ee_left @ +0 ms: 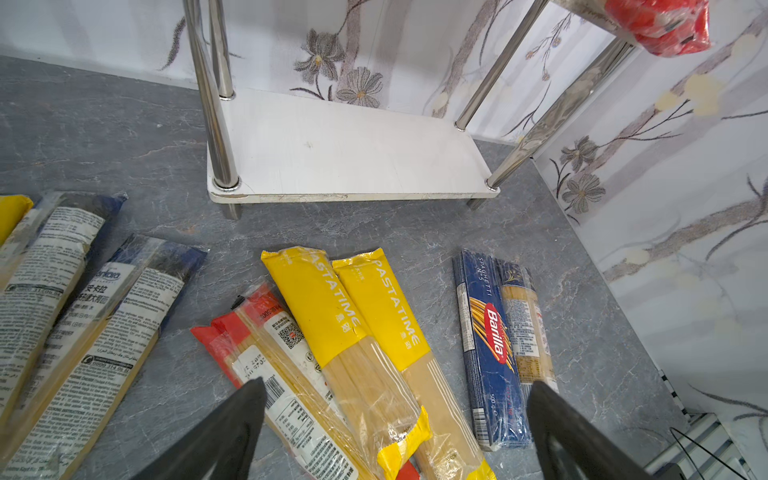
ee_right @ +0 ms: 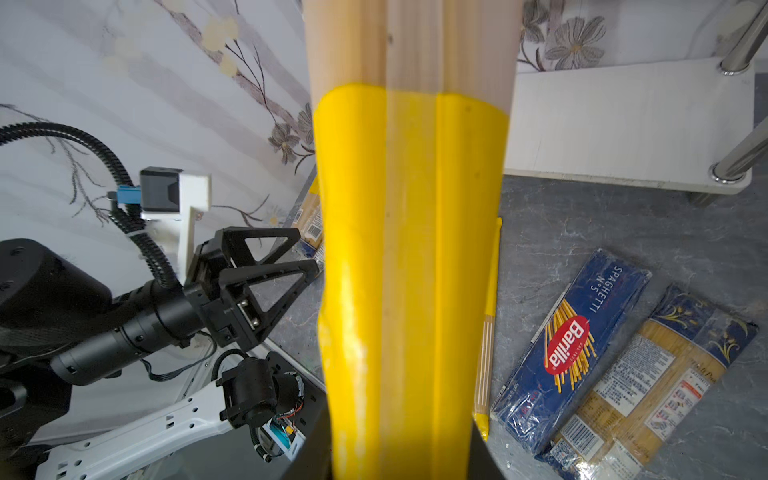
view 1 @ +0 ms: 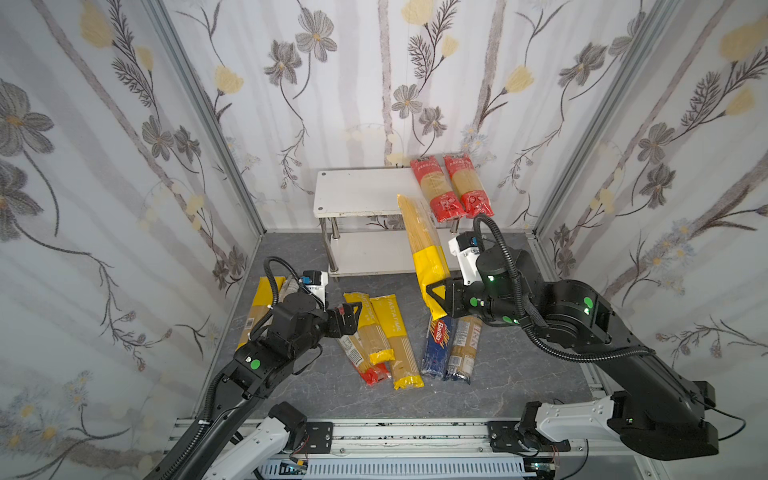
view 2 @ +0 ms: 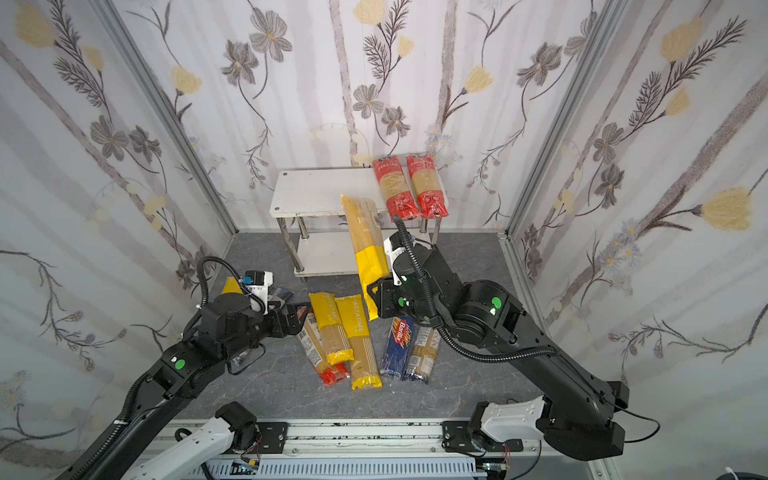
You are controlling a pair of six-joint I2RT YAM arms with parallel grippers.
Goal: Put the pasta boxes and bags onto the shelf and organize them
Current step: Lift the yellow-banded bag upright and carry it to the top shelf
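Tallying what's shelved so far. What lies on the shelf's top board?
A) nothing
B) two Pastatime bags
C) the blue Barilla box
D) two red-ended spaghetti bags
D: two red-ended bags lie side by side on the right end of the top board; the Barilla box lies on the grey surface.

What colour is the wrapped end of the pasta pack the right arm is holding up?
Solid yellow on the held pasta pack; clearest in the right wrist view.
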